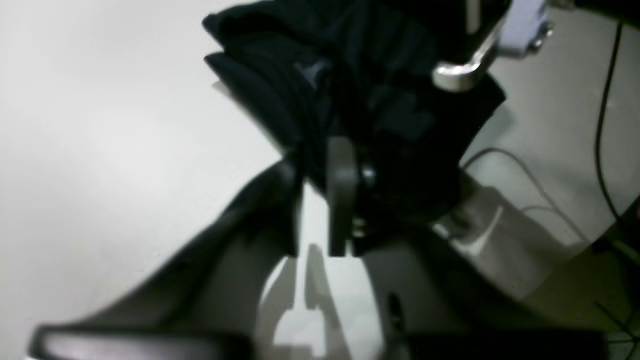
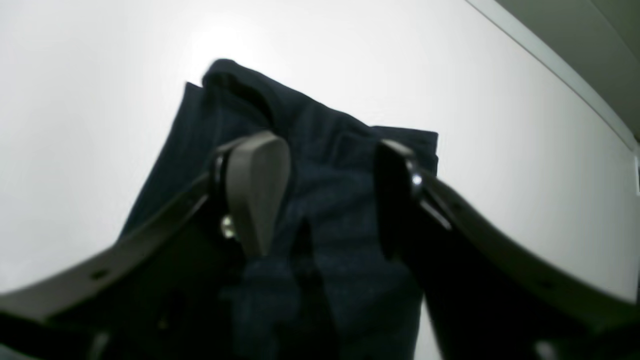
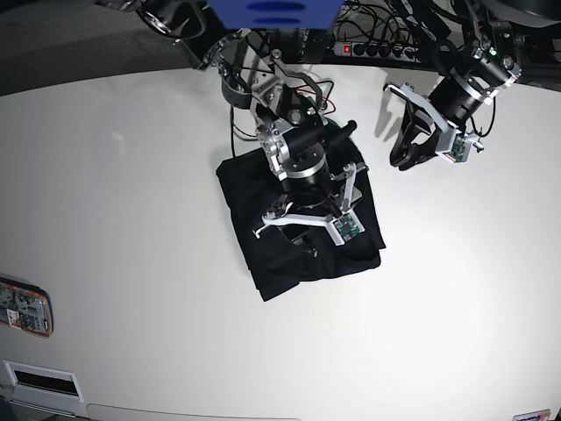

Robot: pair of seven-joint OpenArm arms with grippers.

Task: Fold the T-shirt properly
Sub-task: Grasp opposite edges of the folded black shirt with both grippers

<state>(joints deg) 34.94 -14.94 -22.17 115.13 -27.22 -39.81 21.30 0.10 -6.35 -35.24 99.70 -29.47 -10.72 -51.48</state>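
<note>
Hovering right gripper (image 3: 304,233), jaws apart, over T-shirt (image 3: 263,263)

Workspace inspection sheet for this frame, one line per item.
Surface: white table, bare around the cloth.
Job's things: T-shirt, black, folded to a rough rectangle with uneven edges.
Clutter: small red-rimmed device at the table's left edge.
Grippers: right gripper directly over the T-shirt, fingers apart; left gripper off the cloth, nearly closed, holding nothing.
Cables: power strip and loose wires at the far edge.
Surroundings: dark floor beyond the table.
</note>
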